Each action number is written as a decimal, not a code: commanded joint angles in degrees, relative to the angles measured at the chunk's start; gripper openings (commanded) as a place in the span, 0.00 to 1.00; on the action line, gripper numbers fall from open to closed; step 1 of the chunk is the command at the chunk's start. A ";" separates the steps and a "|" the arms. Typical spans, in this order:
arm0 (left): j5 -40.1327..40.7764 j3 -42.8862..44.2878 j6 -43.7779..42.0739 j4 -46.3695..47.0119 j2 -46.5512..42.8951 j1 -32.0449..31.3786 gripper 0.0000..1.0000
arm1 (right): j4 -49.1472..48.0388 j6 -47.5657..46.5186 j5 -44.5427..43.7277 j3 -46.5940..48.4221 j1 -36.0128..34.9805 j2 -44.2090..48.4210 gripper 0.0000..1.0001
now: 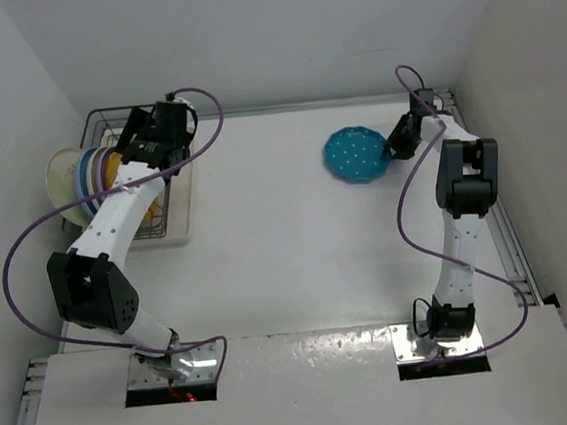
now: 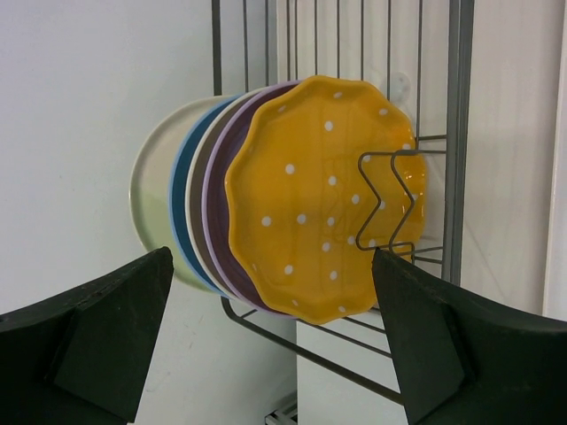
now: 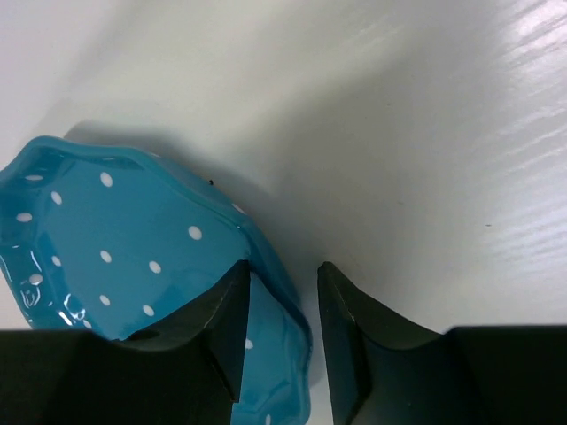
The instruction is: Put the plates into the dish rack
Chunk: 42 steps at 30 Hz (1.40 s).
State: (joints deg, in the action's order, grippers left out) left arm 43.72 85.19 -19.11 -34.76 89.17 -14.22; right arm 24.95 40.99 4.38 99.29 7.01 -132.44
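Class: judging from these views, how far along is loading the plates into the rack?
Done: five plates stand in the rack, the orange plate nearest the open left gripper. In hand: the right gripper straddles the rim of the teal plate, lying on the table; a firm grip isn't evident. Left: carrying that last plate to the rack.

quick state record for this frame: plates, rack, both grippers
racked: orange dotted plate plus four behind it, upright in the dish rack
not racked: teal dotted plate, on the table
left gripper: open, empty, facing the racked plates
right gripper: jaws straddle the teal plate's rim; firm grip not confirmed
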 commanded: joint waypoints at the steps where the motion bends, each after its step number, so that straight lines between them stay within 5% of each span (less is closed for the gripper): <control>1: 0.22 3.40 1.27 -0.04 -0.40 0.16 0.99 | 4.40 0.58 0.89 1.52 -0.59 -2.73 0.38; 3: 0.22 3.41 1.27 -0.57 -0.40 0.16 0.99 | 6.07 0.49 0.19 1.35 -0.76 -2.91 0.35; 7: 0.22 3.93 1.27 -0.57 -0.40 0.16 0.99 | 7.48 1.19 2.21 1.35 -0.85 -4.05 0.00; 18: -10.23 4.37 2.50 -4.69 -1.98 -4.58 0.99 | -15.00 2.34 19.26 -16.48 -0.94 16.05 0.00; 26: -13.83 3.23 3.11 -4.70 0.30 -11.36 0.99 | -19.06 2.50 23.65 -30.27 -1.29 26.79 0.00; 34: -40.27 2.70 5.40 -5.31 5.73 -13.91 0.99 | -22.49 2.78 24.97 -40.56 -3.31 37.08 0.00; 42: -60.94 12.89 10.49 -3.30 19.45 -14.43 0.97 | -24.42 3.74 26.38 -48.30 -4.72 42.35 0.00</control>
State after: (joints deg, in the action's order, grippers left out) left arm -6.13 94.00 -11.99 -40.38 107.20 -28.21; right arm 7.88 42.94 24.56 51.00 3.11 -95.46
